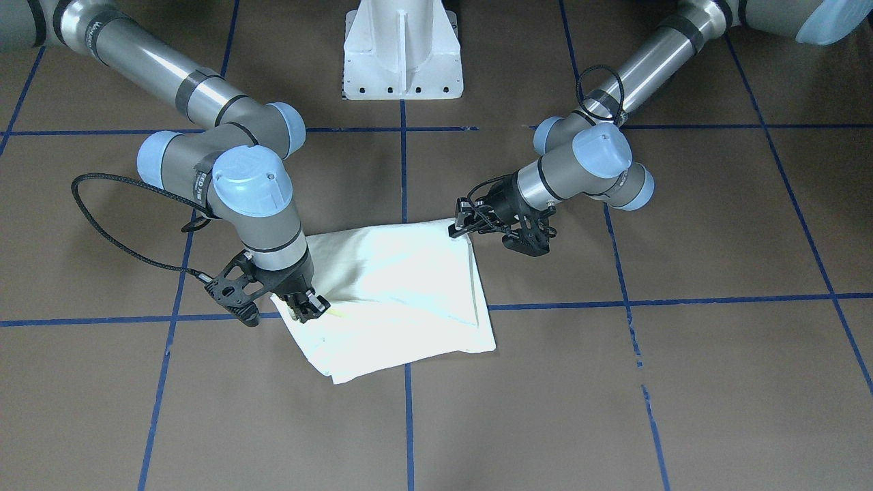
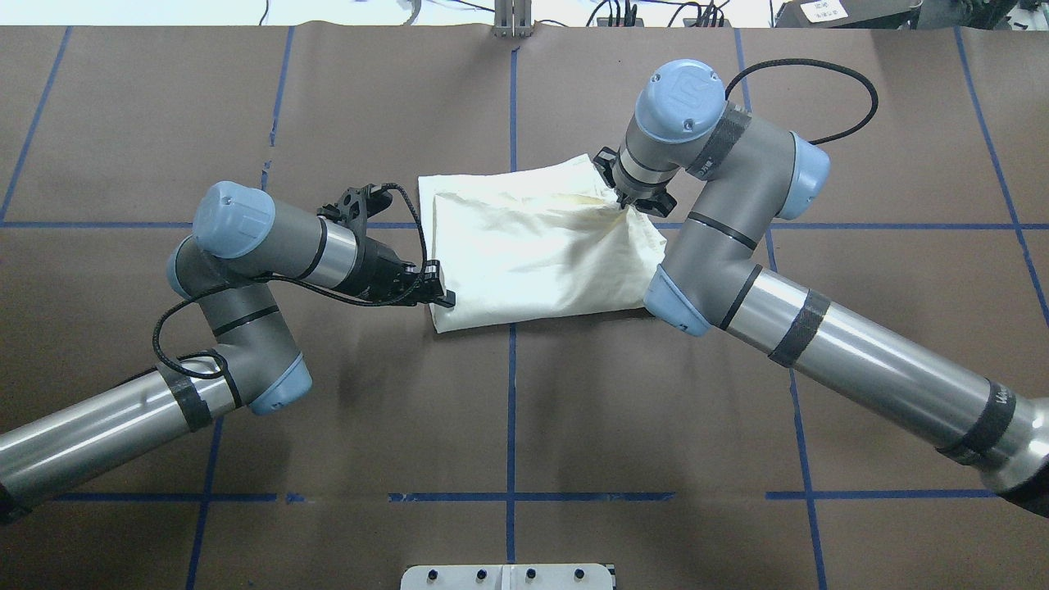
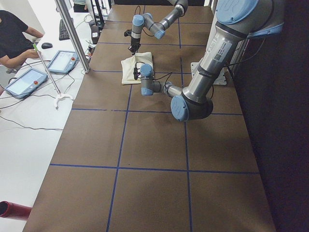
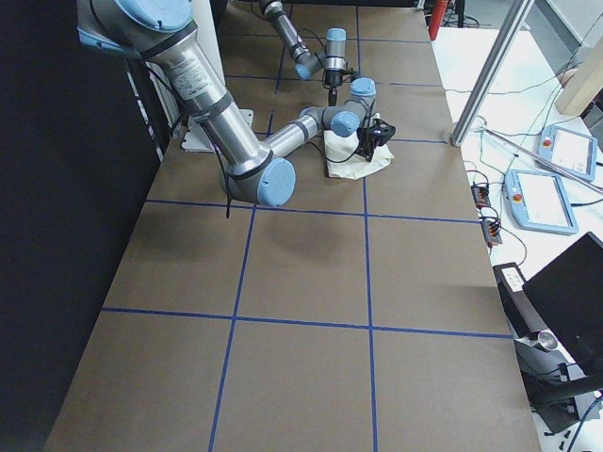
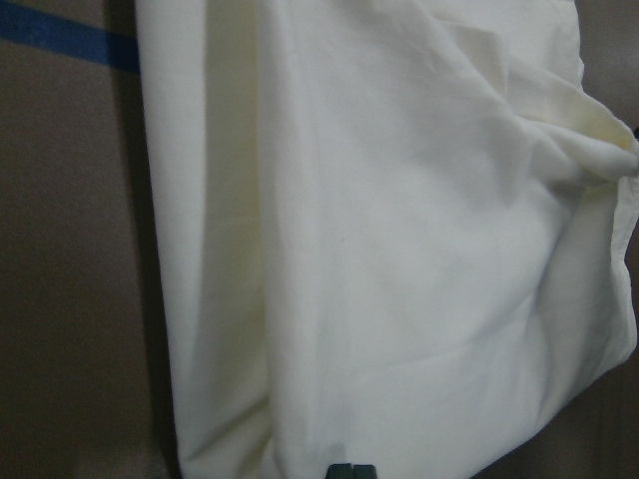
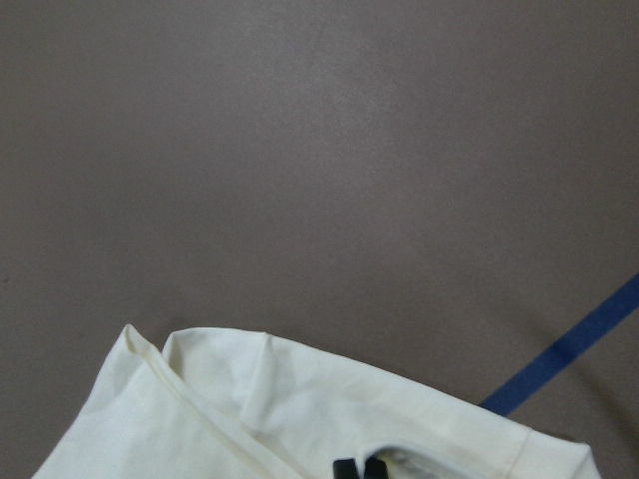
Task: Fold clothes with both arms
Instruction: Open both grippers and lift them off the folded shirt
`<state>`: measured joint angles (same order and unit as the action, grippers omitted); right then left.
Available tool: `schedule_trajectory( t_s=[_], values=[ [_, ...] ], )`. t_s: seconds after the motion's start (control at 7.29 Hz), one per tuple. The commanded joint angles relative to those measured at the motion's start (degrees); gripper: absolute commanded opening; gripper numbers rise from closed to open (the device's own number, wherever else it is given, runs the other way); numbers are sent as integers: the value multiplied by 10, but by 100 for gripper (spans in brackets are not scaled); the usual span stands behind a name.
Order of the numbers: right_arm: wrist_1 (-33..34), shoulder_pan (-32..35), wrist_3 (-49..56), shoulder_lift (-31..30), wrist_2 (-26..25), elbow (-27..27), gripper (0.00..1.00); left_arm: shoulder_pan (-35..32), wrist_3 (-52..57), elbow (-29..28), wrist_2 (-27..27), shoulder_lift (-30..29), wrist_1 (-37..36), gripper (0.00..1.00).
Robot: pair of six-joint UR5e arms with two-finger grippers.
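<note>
The cream shirt (image 2: 533,246) lies folded into a rough rectangle on the brown table, plain side up with no print showing. My left gripper (image 2: 438,295) sits low at the shirt's near-left corner, shut on the hem. In the left wrist view the fingertips (image 5: 344,469) meet on the cloth. My right gripper (image 2: 633,202) points down on the far-right part of the shirt, shut on a pinch of fabric that puckers toward it. In the front view the left gripper (image 1: 465,224) is at the shirt's (image 1: 395,293) upper right corner. The right gripper (image 1: 308,307) is at its left edge.
The white pedestal base (image 1: 402,61) stands behind the shirt between the two arms. Blue tape lines (image 2: 511,393) grid the brown table. A person (image 3: 14,41) sits at a side bench with tablets (image 3: 26,79) beyond the far edge, next to a metal post (image 3: 72,36).
</note>
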<state>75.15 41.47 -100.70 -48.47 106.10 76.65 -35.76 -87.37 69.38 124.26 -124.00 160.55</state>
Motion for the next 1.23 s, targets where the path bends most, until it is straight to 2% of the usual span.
schedule_trajectory(
  t_s=[0.0,0.41,0.55,0.82,0.96,1.1],
  values=[
    [0,1,1,1,1,0,0,0,10,-7,0,3,-1,0],
    [-3,5,17,1,1,1,0,-12,12,-5,4,15,-1,0],
    [-25,7,22,-2,1,0,18,-27,12,-3,7,20,0,0],
    [-33,10,32,-10,2,2,100,-62,32,-1,12,38,-1,0],
    [-33,21,44,-19,18,8,100,-87,47,3,31,43,-9,0],
    [-33,42,86,-50,50,37,100,-114,77,13,37,58,-16,0]
  ],
)
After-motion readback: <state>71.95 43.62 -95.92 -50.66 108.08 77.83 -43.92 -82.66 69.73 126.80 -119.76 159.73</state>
